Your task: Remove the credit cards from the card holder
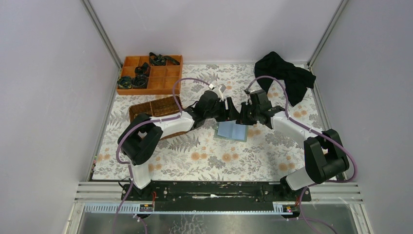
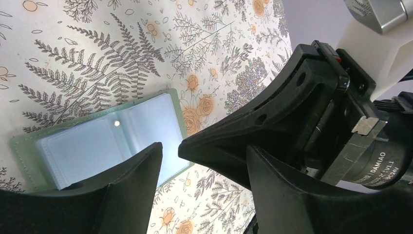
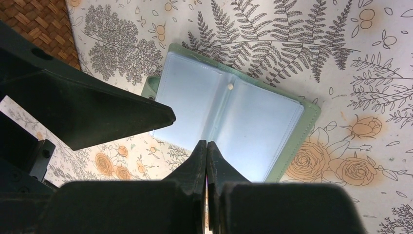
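The card holder [image 1: 233,130] lies open and flat on the floral mat, light blue inside with a grey-green rim. It also shows in the left wrist view [image 2: 122,141] and the right wrist view [image 3: 234,117]. No credit cards show as separate things; the slots look evenly pale blue. My left gripper [image 1: 230,116] [image 2: 202,151] is open just above the holder's far edge. My right gripper [image 1: 245,119] [image 3: 207,144] is shut, its tips over the holder's inner face, with nothing visible between them. The two grippers are close together, and the right one reaches between the left one's fingers.
An orange divided tray [image 1: 171,84] with dark items stands at the back left. A brown wicker basket [image 1: 153,108] lies partly under the left arm. A black cloth [image 1: 285,73] lies at the back right. Grey walls enclose the mat.
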